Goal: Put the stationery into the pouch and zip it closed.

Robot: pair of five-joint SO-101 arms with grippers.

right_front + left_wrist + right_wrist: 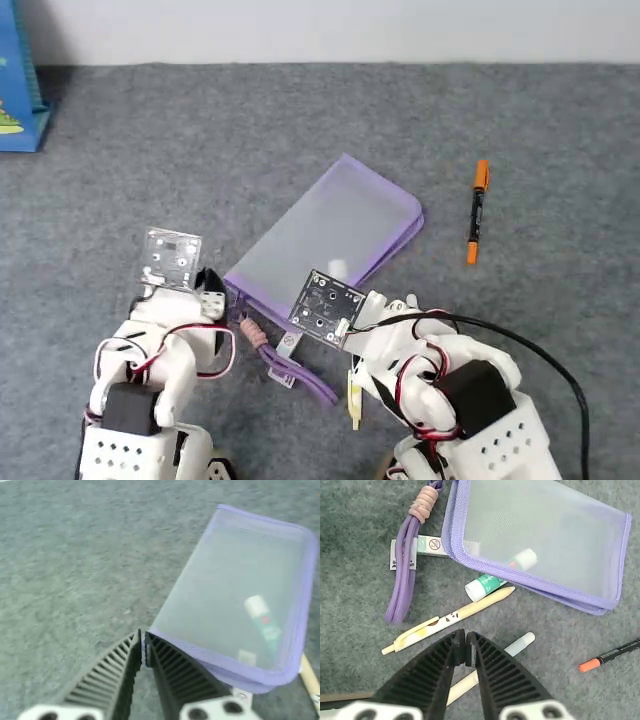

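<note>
Pouch: flat on grey mat, near end between both grippers
Around: cream pen and white pen loose by its mouth; orange-capped marker well apart; purple strap beside
Look: translucent, purple-edged; green-and-white tube half under the mesh
Writing: white tag, print too small to read
Left gripper: closed, empty, beside pouch corner
Right gripper: closed, empty, above pens

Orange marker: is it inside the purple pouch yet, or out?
Out. The orange marker lies flat on the grey table, well apart from the pouch.
</note>
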